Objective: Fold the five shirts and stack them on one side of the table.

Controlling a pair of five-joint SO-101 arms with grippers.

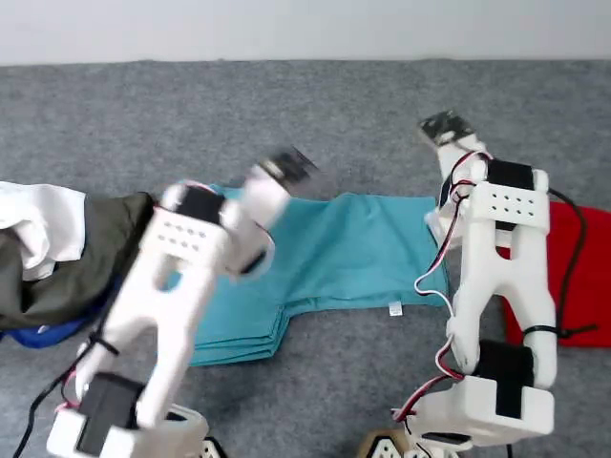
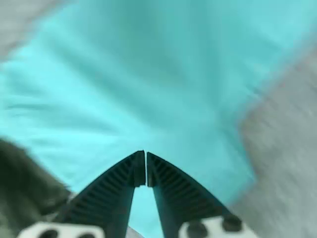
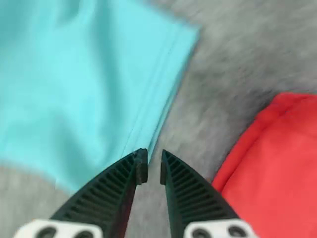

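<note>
Teal shirt (image 1: 353, 248), ctr of bench (image 1: 334, 105): lies flat, w/ its near-left part already doubled into stacked layers and a small white tag (image 1: 394, 307) at the near edge. Judged light, limp and non-fragile. The thin cloth will prob. sag and slide on itself, so a one-point pinch could let the fold fall open. Best hold, by judgement: pinch a corner or hem through all layers, one arm per corner. The grey bench cover looks rough enough to drag at the cloth, so lift before carrying across.

Neighbours: red shirt (image 1: 592, 258) at the bench's right edge, apart from the teal one w/ a strip of bench between. Heap at the left edge = white shirt (image 1: 38, 224) on olive shirt (image 1: 95, 248), blue shirt (image 1: 38, 334) beneath. The olive one lies just beside the teal shirt.

Arm pose, near to far: L arm (image 1: 162, 305) has its base at the near-left and its links slant up and away over the teal shirt's left part. L end effector (image 2: 145, 156) hangs above the cloth, tips pressed almost together, holding nothing. R arm (image 1: 501, 286) has its base at the near-right and stands nearly upright between the teal and red shirts. R end effector (image 3: 151, 163) hangs over the bench strip beside the teal shirt's corner, tips a narrow gap apart, nothing between.
</note>
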